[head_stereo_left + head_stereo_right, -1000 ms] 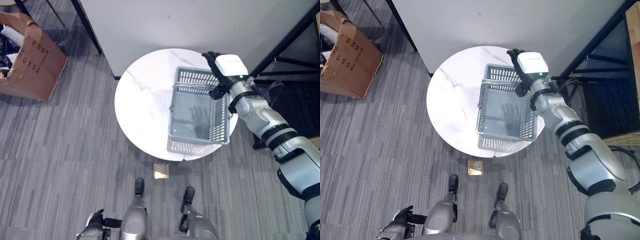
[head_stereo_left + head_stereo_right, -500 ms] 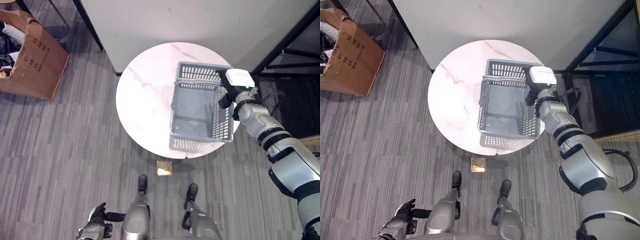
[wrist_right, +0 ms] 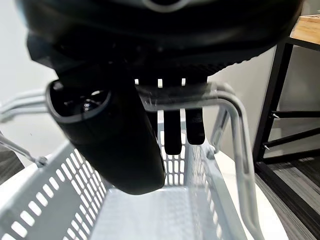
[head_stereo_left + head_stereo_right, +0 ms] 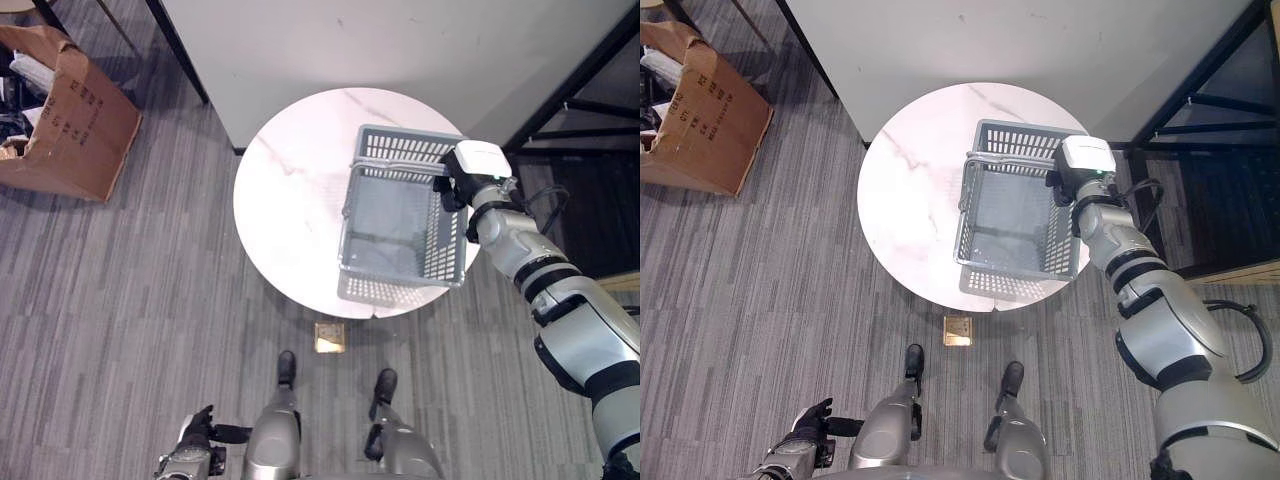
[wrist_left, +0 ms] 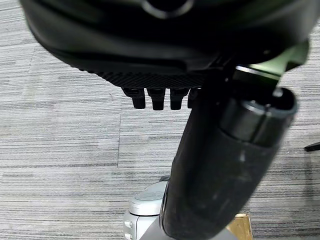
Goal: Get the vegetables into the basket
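One cardboard box (image 4: pixel 75 120) sits at the far left on the grey carpet (image 4: pixel 120 300), well apart from the table. Low in my head view, by the left edge, I see my left hand (image 4: pixel 192 438) hanging at about table-top height; in its own wrist view the fingers (image 5: pixel 155 97) show as short stubs with only carpet past them, so I read it as open and empty. Moving toward the middle, the round white marble-look table (image 4: pixel 290 210) stands against a pale wall panel (image 4: pixel 380 50), and a small brass floor plate (image 4: pixel 329 337) lies on the carpet just off the table's near edge. On the table's right half stands the grey slotted basket (image 4: pixel 400 225), upright, its inside bare as far as I can see, with its wire handle (image 3: pixel 227 100) raised. At the right, my right hand (image 4: pixel 470 172) is at the basket's far right corner; in its wrist view the fingers (image 3: pixel 172 127) hook down over the handle bar with the thumb (image 3: pixel 115 145) beside it, so it is holding the handle. I can spot no vegetables.
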